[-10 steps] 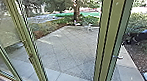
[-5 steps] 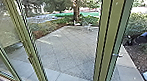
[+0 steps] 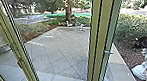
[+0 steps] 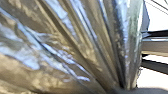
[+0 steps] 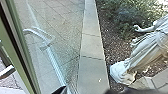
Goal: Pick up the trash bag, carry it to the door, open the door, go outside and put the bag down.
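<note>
In the head view a dark shape shows among the bushes outside near the right edge, to the right of the door handle (image 3: pixel 108 52). That handle sits on a green door frame (image 3: pixel 98 41). From close by, the right wrist view shows the handle (image 5: pixel 7 72) and the green frame (image 5: pixel 20 47) beside it, with a pale bent bar behind glass. Shiny, pleated film of the trash bag (image 4: pixel 82 47) spreads large in the left wrist view. Its folds draw together to one gathered spot, where my left gripper holds it.
Beyond the glass lies a paved patio (image 3: pixel 55 49) with a tree (image 3: pixel 68 8) and small white objects at its far end. A pale draped statue (image 5: pixel 145 55) stands on the mulch to the right, near bushes (image 3: pixel 131 27). Another green frame (image 3: pixel 18 55) rises at left.
The head view has shifted, with more of the right side and the statue now showing.
</note>
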Robot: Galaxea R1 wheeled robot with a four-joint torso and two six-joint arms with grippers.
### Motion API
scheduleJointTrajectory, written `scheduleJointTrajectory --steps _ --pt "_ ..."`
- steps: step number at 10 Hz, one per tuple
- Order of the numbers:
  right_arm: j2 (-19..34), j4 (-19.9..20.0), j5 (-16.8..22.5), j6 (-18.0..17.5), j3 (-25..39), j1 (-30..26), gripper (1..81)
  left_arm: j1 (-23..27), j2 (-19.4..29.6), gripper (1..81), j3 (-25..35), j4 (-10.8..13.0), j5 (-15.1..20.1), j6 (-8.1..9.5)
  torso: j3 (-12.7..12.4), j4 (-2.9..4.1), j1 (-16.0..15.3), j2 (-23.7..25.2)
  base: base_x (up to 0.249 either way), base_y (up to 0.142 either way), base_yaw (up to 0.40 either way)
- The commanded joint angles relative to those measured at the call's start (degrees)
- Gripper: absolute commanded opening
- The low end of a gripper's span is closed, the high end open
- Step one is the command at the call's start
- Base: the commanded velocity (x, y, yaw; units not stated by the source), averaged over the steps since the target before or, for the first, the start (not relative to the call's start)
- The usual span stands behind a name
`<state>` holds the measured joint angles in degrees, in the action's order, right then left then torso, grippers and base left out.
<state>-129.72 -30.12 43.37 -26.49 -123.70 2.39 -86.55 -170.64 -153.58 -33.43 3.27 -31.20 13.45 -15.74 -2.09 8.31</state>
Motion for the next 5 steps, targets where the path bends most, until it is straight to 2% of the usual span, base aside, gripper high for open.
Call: scheduleJointTrajectory --steps 1,2,4,5 --pt "0.31 -6.25 -3.37 0.74 -2.49 -8.49 81.1 1.69 0.30 1.0 0.12 -1.02 4.56 0.43 0.00 0.00 0.00 0.00 0.000 0.000 0.000" --pt "-0.12 -7.92 -4.08 0.83 -4.07 -8.49 81.1 1.69 0.39 1.0 0.12 -1.03 4.56 0.52 0.00 0.00 0.00 0.00 0.000 0.000 0.000" --pt "-1.27 -13.91 -5.23 0.04 -6.98 -8.58 81.1 1.69 0.74 1.0 0.12 -1.64 4.47 0.52 0.00 0.00 0.00 0.00 0.000 0.000 0.000" --pt "-1.27 -14.96 -7.32 0.12 -8.72 -8.40 81.1 1.69 0.91 1.0 0.12 -2.26 4.56 0.43 0.00 0.00 0.00 0.00 0.000 0.000 0.000"
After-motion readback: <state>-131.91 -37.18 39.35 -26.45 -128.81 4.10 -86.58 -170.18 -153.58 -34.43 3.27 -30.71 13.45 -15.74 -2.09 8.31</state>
